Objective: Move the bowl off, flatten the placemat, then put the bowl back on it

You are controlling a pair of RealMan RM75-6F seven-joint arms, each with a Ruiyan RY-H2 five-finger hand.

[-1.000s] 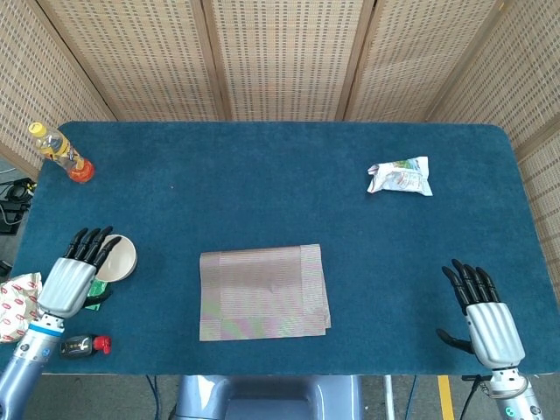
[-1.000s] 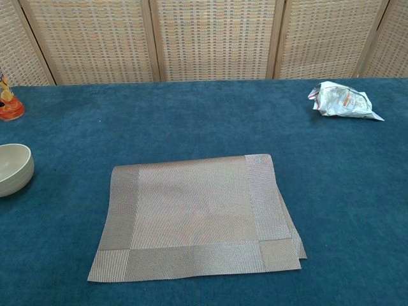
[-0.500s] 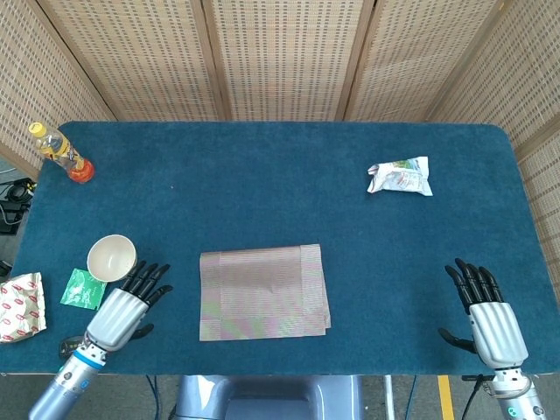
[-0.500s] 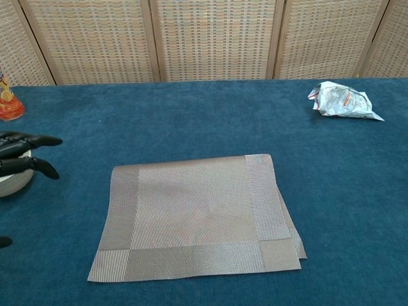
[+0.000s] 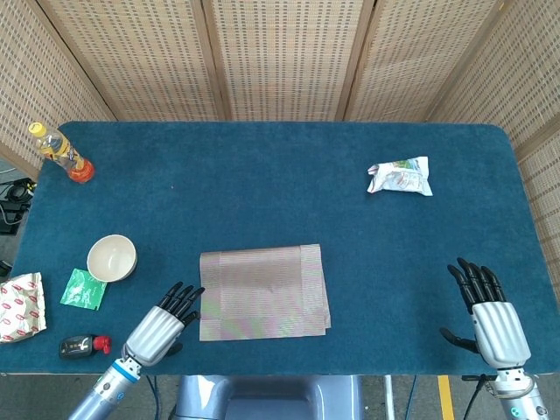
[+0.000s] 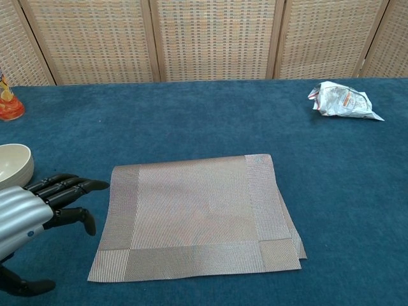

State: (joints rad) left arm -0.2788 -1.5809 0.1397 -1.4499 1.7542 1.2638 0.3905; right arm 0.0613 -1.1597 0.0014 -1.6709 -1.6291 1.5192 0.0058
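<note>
On the blue counter (image 5: 262,192), placemat (image 5: 264,291) folded in half with the fold at its far side, bowl (image 5: 111,257) off it to the left, your left hand (image 5: 162,322) spread empty beside the mat's left edge, your right hand (image 5: 490,315) spread empty, well apart.

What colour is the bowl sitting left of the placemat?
Cream, off-white; the bowl shows best in the head view, left of the placemat.
</note>
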